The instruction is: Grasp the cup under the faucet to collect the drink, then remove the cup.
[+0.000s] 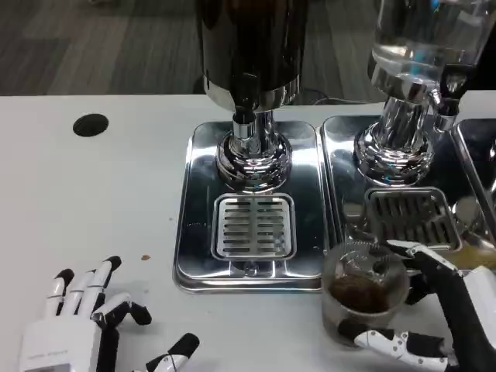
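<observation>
A clear plastic cup (363,294) with dark drink in its bottom stands on the white table, just in front of the right dispenser's steel tray (337,178). My right hand (434,310) wraps it from the right, with fingers at its rim and base. The dark dispenser's faucet (245,116) hangs over the left tray's grille (254,226); the clear dispenser's faucet (446,108) is at the right. My left hand (85,318) lies flat on the table at the lower left, fingers spread, holding nothing.
Three steel drip trays (194,232) sit side by side under the dispensers. A black round hole (91,125) is in the table at the far left. A small brown spot (145,258) marks the table near my left hand.
</observation>
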`<move>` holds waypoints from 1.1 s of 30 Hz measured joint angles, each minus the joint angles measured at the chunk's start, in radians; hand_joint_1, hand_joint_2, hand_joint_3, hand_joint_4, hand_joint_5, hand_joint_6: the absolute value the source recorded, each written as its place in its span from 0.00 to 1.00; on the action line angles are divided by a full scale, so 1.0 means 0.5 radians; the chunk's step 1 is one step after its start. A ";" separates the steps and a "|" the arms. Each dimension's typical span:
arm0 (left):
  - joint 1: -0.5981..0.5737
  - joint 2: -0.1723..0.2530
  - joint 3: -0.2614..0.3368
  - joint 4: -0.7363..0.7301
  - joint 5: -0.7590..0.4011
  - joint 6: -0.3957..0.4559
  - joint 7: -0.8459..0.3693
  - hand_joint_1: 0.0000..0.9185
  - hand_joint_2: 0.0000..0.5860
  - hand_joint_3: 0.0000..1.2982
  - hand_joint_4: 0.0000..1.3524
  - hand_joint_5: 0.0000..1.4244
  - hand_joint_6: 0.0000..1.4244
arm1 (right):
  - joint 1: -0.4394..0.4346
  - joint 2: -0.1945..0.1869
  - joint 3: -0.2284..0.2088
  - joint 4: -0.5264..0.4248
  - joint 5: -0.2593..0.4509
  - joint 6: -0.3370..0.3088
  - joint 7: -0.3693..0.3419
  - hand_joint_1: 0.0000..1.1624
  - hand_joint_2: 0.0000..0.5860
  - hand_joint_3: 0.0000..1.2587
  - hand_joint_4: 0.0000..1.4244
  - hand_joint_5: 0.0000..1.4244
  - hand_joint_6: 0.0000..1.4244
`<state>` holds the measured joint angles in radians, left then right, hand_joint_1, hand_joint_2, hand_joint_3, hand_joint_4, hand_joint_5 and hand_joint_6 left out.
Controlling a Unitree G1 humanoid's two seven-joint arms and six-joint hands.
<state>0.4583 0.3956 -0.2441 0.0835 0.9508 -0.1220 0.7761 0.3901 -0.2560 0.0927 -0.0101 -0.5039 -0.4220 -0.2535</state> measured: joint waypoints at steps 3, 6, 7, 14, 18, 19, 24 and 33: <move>0.003 0.000 0.000 -0.004 -0.001 0.000 0.000 0.00 0.23 0.54 0.07 0.13 0.06 | 0.009 0.002 0.007 0.002 -0.045 -0.012 -0.007 0.74 0.34 0.55 0.55 0.49 0.46; 0.010 0.003 0.000 -0.004 -0.003 0.000 0.000 0.00 0.23 0.53 0.07 0.13 0.06 | 0.007 0.008 0.019 0.015 -0.088 -0.019 -0.026 0.74 0.34 0.55 0.54 0.49 0.46; 0.014 0.005 0.000 -0.004 -0.002 0.000 0.000 0.00 0.23 0.53 0.07 0.13 0.06 | 0.002 0.008 0.026 0.026 -0.118 -0.019 -0.039 0.74 0.33 0.55 0.54 0.49 0.46; 0.033 0.023 0.001 -0.006 -0.003 0.010 0.000 0.00 0.23 0.53 0.07 0.13 0.06 | -0.053 0.001 0.057 0.080 -0.208 -0.023 -0.074 0.73 0.33 0.54 0.54 0.48 0.45; 0.037 0.027 0.002 -0.013 -0.003 0.021 0.000 0.00 0.23 0.53 0.07 0.13 0.06 | -0.070 -0.005 0.059 0.111 -0.212 -0.041 -0.105 0.72 0.33 0.50 0.51 0.46 0.44; 0.040 0.027 0.002 -0.022 -0.002 0.030 0.000 0.00 0.23 0.53 0.07 0.13 0.07 | -0.075 -0.015 0.059 0.120 -0.218 -0.054 -0.115 0.72 0.33 0.49 0.50 0.45 0.43; 0.039 0.027 0.000 -0.027 -0.002 0.035 0.000 0.00 0.22 0.53 0.07 0.13 0.07 | -0.085 -0.045 0.061 0.153 -0.221 -0.098 -0.141 0.69 0.32 0.43 0.45 0.41 0.41; 0.030 0.027 -0.003 -0.029 -0.002 0.036 0.000 0.00 0.22 0.54 0.07 0.13 0.07 | -0.094 -0.068 0.064 0.174 -0.192 -0.121 -0.140 0.68 0.32 0.38 0.41 0.39 0.39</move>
<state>0.4732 0.4093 -0.2455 0.0691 0.9500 -0.1041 0.7762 0.3431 -0.2897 0.1249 0.0767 -0.6002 -0.4823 -0.3233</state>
